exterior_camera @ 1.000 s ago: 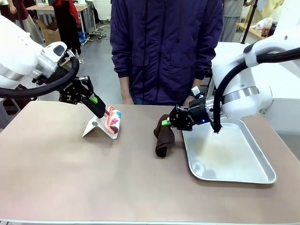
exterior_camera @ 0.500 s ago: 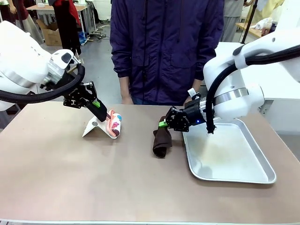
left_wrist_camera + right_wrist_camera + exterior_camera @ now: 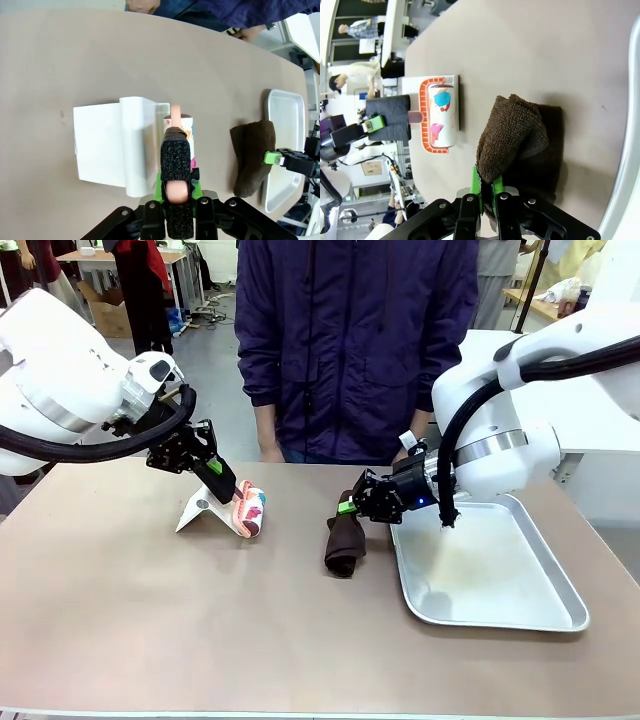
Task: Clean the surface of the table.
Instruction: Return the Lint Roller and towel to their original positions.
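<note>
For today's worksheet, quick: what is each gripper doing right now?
Left gripper: shut on the pink handle of the lint roller.
Right gripper: shut on the brown cloth, which hangs down to the table.

Lint roller [image 3: 247, 508] on white stand [image 3: 200, 511]; brown cloth [image 3: 345, 542] beside metal tray [image 3: 520, 615].
</note>
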You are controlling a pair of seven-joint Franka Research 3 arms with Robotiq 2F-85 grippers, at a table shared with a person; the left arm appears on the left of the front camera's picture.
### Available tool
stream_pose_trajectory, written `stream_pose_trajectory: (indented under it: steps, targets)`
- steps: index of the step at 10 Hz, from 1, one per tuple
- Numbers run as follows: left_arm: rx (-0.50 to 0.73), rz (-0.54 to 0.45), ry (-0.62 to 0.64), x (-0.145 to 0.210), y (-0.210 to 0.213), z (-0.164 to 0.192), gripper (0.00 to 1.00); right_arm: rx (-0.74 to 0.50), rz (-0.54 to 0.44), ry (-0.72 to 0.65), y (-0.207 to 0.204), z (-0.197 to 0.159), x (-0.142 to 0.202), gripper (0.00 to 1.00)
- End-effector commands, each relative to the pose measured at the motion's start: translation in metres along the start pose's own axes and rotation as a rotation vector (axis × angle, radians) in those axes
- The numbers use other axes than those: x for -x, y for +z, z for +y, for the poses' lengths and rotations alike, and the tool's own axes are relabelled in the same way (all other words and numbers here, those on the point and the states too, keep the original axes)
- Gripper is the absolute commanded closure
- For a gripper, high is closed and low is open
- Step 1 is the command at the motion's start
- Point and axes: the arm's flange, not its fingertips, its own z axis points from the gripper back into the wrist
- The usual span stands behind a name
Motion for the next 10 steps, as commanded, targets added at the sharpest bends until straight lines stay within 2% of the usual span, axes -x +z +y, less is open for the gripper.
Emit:
stream_pose_trajectory:
  steps: [1, 5, 9, 10]
  targets:
    - [-0.033, -0.015, 0.013, -0.004, -0.002, 0.004, 0.78, -0.016, 0.008, -0.032, -0.006, 0.001, -0.003, 0.90]
    - [-0.031, -0.038, 0.040, -0.006, -0.002, 0.020, 0.78, -0.017, 0.023, -0.041, -0.007, -0.001, -0.004, 0.90]
    - [-0.007, -0.018, 0.062, -0.004, -0.006, 0.031, 0.78, -0.025, 0.027, -0.043, -0.009, -0.003, -0.005, 0.90]
    - [0.000, -0.024, 0.084, -0.005, -0.005, 0.031, 0.46, -0.027, 0.031, -0.043, -0.009, -0.004, -0.005, 0.54]
